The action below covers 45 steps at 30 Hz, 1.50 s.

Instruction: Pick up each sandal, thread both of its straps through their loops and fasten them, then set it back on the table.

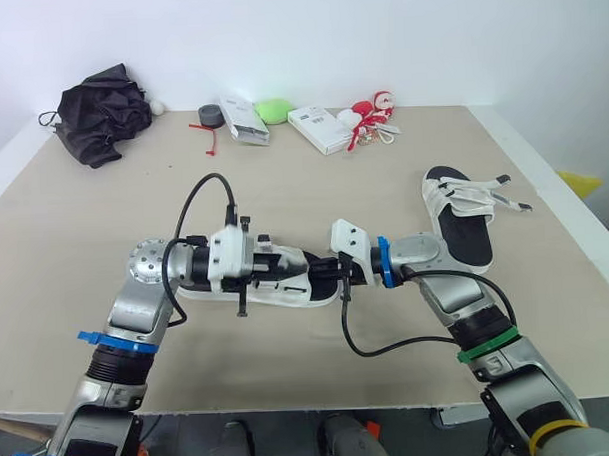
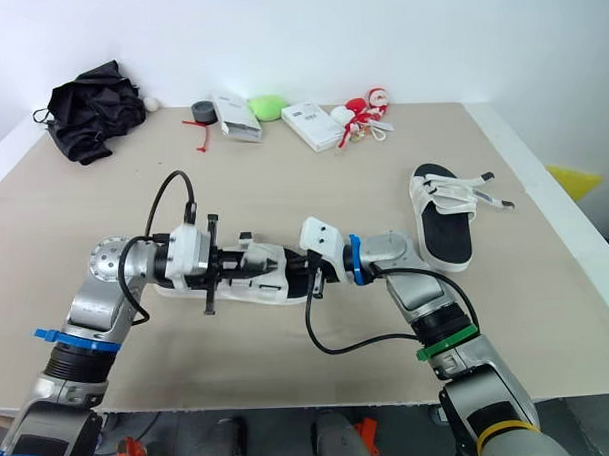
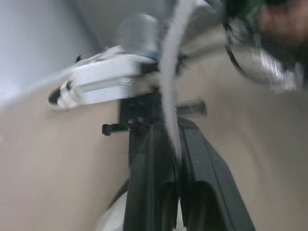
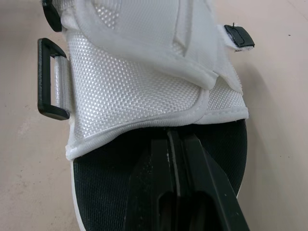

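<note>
At 6 o'clock on the beige table (image 1: 75, 236), the near sandal (image 1: 287, 297) lies sole-down between the two arms. The left gripper (image 3: 168, 134) reaches in from 9 o'clock, its fingers clenched on a white strap (image 3: 169, 72) that runs up between them. The right gripper (image 4: 170, 137) comes from 3 o'clock with its fingers pressed together over the black footbed, tips at the hem of the mesh upper; a black loop (image 4: 48, 79) sticks out at the upper's side. The second sandal (image 1: 462, 222) rests at 3 o'clock, well apart, its straps splayed loose. A black umbrella (image 1: 100, 113) sits at 10 o'clock.
</note>
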{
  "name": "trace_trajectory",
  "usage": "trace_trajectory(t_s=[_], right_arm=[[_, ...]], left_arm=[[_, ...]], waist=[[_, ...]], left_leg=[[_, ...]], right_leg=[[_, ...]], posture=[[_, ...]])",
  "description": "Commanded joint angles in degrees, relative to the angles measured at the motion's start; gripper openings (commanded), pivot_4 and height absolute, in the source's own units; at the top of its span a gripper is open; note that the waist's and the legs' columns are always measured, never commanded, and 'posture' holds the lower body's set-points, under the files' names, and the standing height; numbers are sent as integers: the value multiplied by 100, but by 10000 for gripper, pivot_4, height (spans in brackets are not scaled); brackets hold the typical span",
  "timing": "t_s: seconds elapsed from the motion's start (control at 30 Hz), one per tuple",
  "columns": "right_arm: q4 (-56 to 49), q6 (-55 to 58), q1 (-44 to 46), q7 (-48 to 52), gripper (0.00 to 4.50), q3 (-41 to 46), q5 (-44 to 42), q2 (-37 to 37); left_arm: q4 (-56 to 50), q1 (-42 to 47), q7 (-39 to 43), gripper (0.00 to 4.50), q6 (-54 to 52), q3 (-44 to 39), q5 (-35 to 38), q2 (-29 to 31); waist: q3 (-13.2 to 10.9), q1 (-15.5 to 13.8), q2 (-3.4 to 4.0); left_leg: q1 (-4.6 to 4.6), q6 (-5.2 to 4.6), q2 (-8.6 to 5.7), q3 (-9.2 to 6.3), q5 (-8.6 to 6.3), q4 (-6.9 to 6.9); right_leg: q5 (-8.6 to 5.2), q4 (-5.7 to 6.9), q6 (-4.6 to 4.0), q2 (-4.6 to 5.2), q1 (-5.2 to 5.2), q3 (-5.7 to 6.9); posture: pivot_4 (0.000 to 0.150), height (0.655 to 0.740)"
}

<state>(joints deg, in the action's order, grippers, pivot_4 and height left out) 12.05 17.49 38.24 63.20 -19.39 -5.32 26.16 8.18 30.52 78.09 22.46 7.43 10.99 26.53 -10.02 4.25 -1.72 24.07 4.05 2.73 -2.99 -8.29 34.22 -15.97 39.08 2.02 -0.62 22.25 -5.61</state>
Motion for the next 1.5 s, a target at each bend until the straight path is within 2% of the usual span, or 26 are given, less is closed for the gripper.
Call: trace_trajectory(t_s=[0.03,0.1,0.2,0.3,0.4,0.5,0.57,0.63,0.73,0.8,0.87,1.0,1.27,1.37,1.5], right_arm=[[322,94,-217,159,0,-391,252,-26],[345,75,-201,167,0,-389,262,-34],[371,51,-181,174,0,-377,272,-30],[392,32,-160,192,0,-364,278,-3],[429,19,-120,209,0,-352,280,10],[453,-2,-98,224,0,-359,279,20],[489,-27,-79,242,0,-360,282,20],[530,-50,-59,262,0,-361,287,11],[590,-80,-28,266,0,-374,299,-29],[594,-81,-15,274,0,-382,298,-52],[586,-74,-11,273,0,-387,301,-72],[546,-42,-28,272,0,-382,291,-81],[393,68,-93,290,0,-402,262,-35],[372,91,-88,297,0,-405,262,-15],[315,140,-94,312,0,-408,264,28]], left_arm=[[531,219,52,8640,1250,124,-200,54],[838,337,23,19053,1716,187,-237,59],[1137,491,-32,28619,1985,200,-185,101],[1008,423,389,38733,1539,268,194,366],[540,332,582,38733,-148,206,740,818],[-188,248,778,38733,-2331,136,1331,1585],[-737,372,760,38733,-4640,62,2234,2306],[-1095,557,519,38733,-6470,-95,3089,2685],[-1784,271,256,38733,-8006,-164,4004,2942],[-2352,-189,62,38733,-8344,-116,4164,3034],[-2758,-791,-170,38733,-8136,112,3789,3079],[-2780,-1493,-810,38733,-7955,117,3546,2641],[-2482,-1372,-1701,38733,-7023,463,2765,1370],[-2428,-1299,-1687,38733,-6875,602,2628,1180],[-2327,-1134,-1716,38733,-6910,698,2650,872]], waist=[[0,0,-1],[0,2,-1],[0,5,-1],[0,21,0],[0,27,0],[-2,37,0],[-6,45,-4],[-7,55,-4],[-9,57,-9],[-8,69,-5],[-9,76,-4],[-9,64,-8],[-5,31,-12],[-1,16,-12],[-1,20,-9]], left_leg=[[1,-3,0,2,-2,0],[3,-7,1,4,-4,0],[3,-8,4,3,-5,0],[3,-10,5,4,-6,0],[4,-11,6,2,-7,0],[7,-12,11,-3,-7,0],[8,-12,12,-7,-7,0],[11,-13,13,-13,-9,0],[11,-15,12,-20,-10,1],[8,-16,12,-16,-12,-1],[6,-20,15,-15,-15,-4],[6,-23,25,-23,-18,-8],[-1,-22,22,-9,-17,1],[2,-22,17,-9,-18,0],[1,-23,19,-8,-20,-4]], right_leg=[[-1,0,2,0,1,-1],[-1,0,3,-1,4,-2],[-1,0,2,-5,6,-2],[-1,0,3,-7,6,-3],[-1,1,4,-8,7,-1],[-2,3,2,-12,10,5],[-5,4,-2,-12,10,10],[-12,5,-6,-12,10,17],[-19,4,-14,-11,7,26],[-22,4,-15,-10,5,22],[-22,5,-16,-12,7,21],[-23,7,-29,-22,10,32],[-34,7,-60,-17,7,18],[-19,6,-27,-16,7,16],[-19,6,-24,-18,9,13]], posture=[[1500,7380],[1500,7380],[1500,7380],[1500,7380],[1500,7380],[1500,7380],[1500,7380],[1500,7380],[1500,7380],[1500,7380],[1500,7380],[1500,7380],[1500,7380],[1500,7380],[1500,7380]])
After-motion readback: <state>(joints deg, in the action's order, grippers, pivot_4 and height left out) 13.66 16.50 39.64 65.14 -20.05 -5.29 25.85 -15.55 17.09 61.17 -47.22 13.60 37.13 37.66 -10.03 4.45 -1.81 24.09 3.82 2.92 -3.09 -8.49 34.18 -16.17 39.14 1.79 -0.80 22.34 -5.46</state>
